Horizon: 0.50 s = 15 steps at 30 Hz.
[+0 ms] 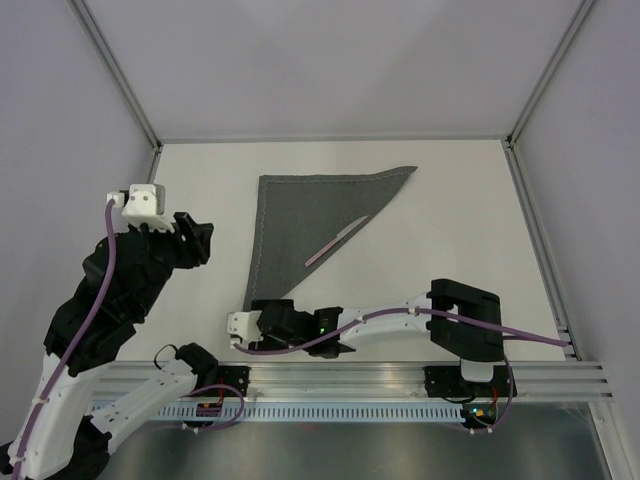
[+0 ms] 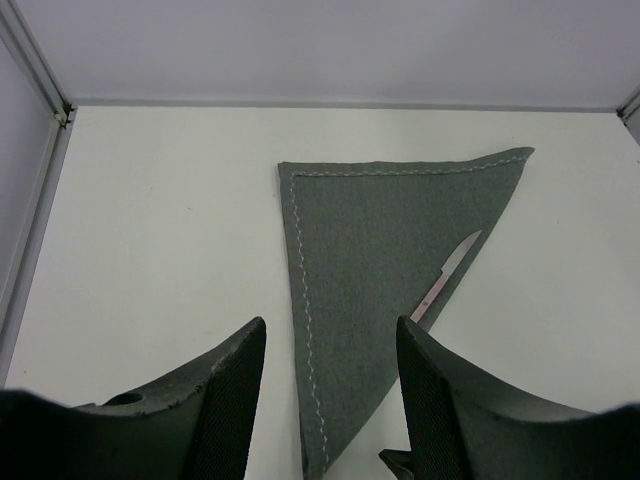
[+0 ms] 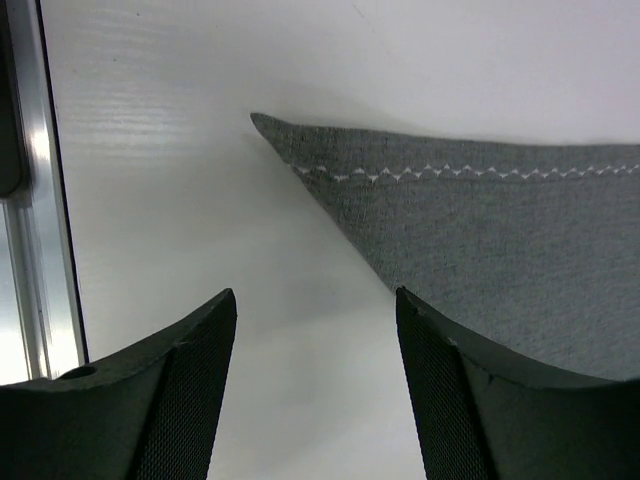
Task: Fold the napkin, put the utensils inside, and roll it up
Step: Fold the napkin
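The napkin [image 1: 310, 215] lies folded into a dark grey triangle on the table, its pale stitched line along the left and far edges. A slim pink knife, the utensil [image 1: 335, 241], lies on it along the diagonal fold. My right gripper [image 1: 262, 318] hovers low at the napkin's near corner, open, with bare table between its fingers; the napkin [image 3: 500, 240] reaches just to the right finger [image 3: 450, 400]. My left gripper [image 1: 196, 243] is raised at the left, open and empty. From there it looks down on the napkin [image 2: 380, 230] and the knife [image 2: 445, 275].
An aluminium rail [image 1: 400, 375] runs along the near edge of the table, close behind the right gripper, and shows as a rail [image 3: 30, 250] in the right wrist view. Pale walls with metal posts [image 1: 120, 80] enclose the white table [image 1: 470, 220] on three sides.
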Each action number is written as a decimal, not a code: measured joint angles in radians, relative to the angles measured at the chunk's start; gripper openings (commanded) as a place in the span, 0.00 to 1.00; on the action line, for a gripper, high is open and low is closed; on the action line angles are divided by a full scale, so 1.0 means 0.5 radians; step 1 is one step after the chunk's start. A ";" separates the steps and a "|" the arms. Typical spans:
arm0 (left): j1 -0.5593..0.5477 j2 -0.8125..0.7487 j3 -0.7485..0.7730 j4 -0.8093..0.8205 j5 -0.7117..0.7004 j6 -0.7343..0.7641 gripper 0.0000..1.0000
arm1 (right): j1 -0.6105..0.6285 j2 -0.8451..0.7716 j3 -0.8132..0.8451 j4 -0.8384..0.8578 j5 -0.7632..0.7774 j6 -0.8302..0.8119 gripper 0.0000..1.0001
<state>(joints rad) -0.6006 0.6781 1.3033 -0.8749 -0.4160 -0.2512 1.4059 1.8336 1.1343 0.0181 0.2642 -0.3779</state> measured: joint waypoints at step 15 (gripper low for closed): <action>0.000 -0.055 -0.131 0.004 -0.073 -0.012 0.60 | 0.195 0.283 0.004 0.468 0.209 -0.335 0.68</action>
<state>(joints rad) -0.6006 0.6506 1.2377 -0.8730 -0.4526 -0.2573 1.5032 1.9751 1.1362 0.2520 0.3687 -0.5453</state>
